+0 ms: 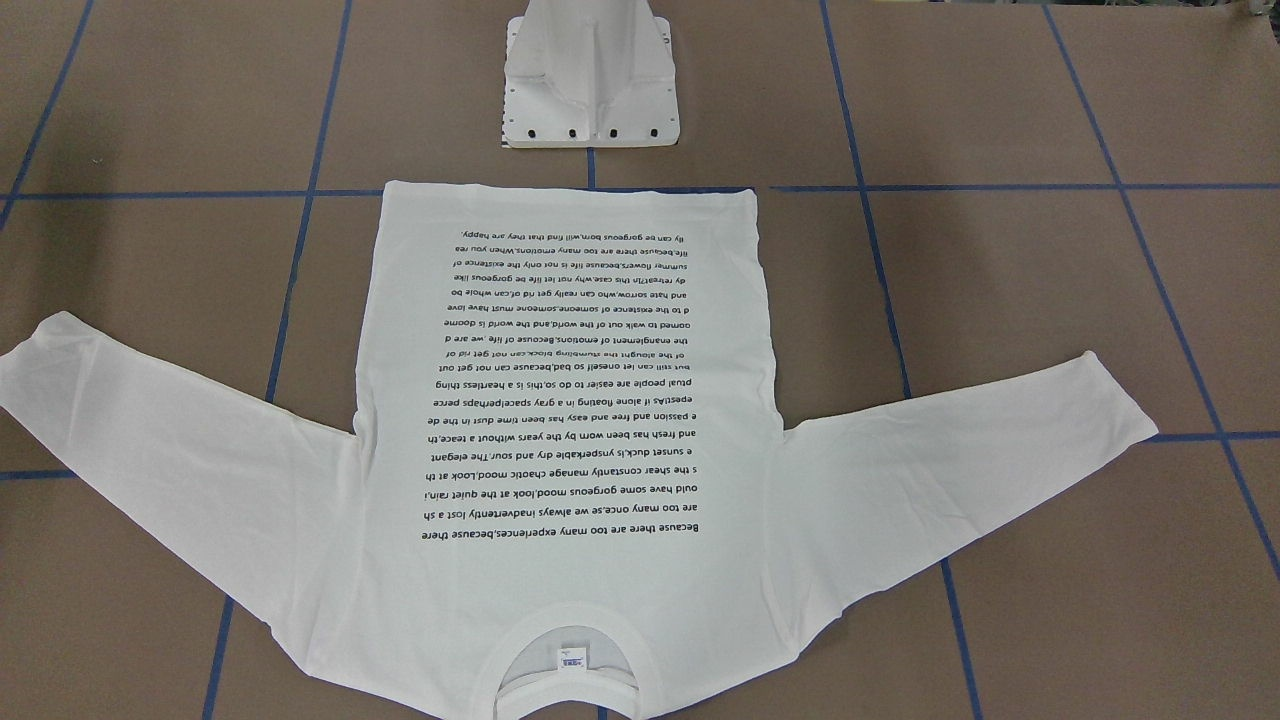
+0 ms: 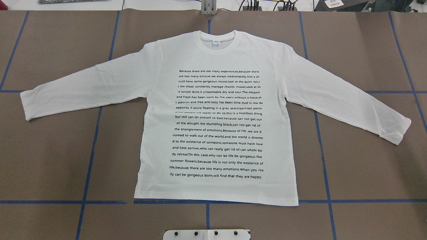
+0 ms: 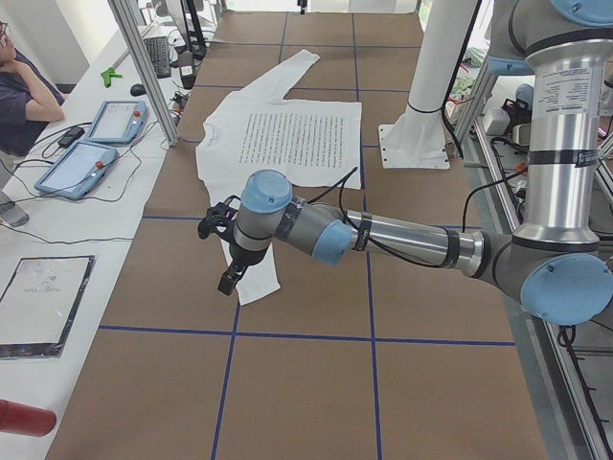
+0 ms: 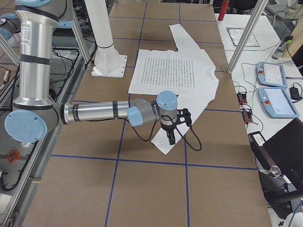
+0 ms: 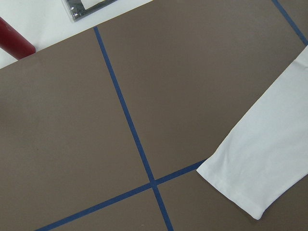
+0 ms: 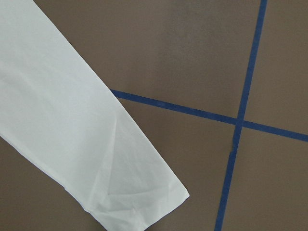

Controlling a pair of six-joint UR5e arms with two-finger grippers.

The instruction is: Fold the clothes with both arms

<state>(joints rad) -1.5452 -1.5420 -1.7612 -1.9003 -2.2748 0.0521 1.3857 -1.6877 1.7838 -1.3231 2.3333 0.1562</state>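
The clothes are one white long-sleeved T-shirt (image 2: 217, 50) lying flat on the brown table, printed side up, with both sleeves spread out. Its collar (image 1: 566, 640) points away from the robot. My left gripper (image 3: 228, 278) hangs over the left sleeve's cuff (image 5: 250, 178) and shows only in the exterior left view. My right gripper (image 4: 170, 137) hangs over the right sleeve's cuff (image 6: 134, 202) and shows in the exterior right view and at the top edge of the exterior left view. I cannot tell whether either gripper is open or shut. Both wrist views show a cuff and bare table.
The white pedestal base (image 1: 590, 90) stands just behind the shirt's hem. Blue tape lines (image 2: 93, 133) grid the table. A side bench holds teach pendants (image 3: 96, 144), where a person (image 3: 19, 96) sits. A red cylinder (image 3: 24, 419) lies at the table's left end.
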